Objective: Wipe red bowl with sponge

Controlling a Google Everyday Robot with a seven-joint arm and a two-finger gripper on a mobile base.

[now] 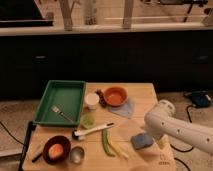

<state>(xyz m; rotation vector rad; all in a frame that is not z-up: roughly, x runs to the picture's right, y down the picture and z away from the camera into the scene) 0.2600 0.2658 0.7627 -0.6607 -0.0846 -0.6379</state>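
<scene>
Red bowl beside white cup; pincer just right of sponge

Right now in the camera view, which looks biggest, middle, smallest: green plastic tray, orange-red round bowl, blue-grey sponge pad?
1. Green plastic tray
2. Orange-red round bowl
3. Blue-grey sponge pad: nearly alike, and nearer, so unsure.
The gripper is just right of it.

Dark cabinets, perhaps windows above

The red bowl is bright orange-red, the sponge blue-grey, the tray green (a silver fork inside). The pale gripper sits just right of the sponge, under the white arm.
</scene>
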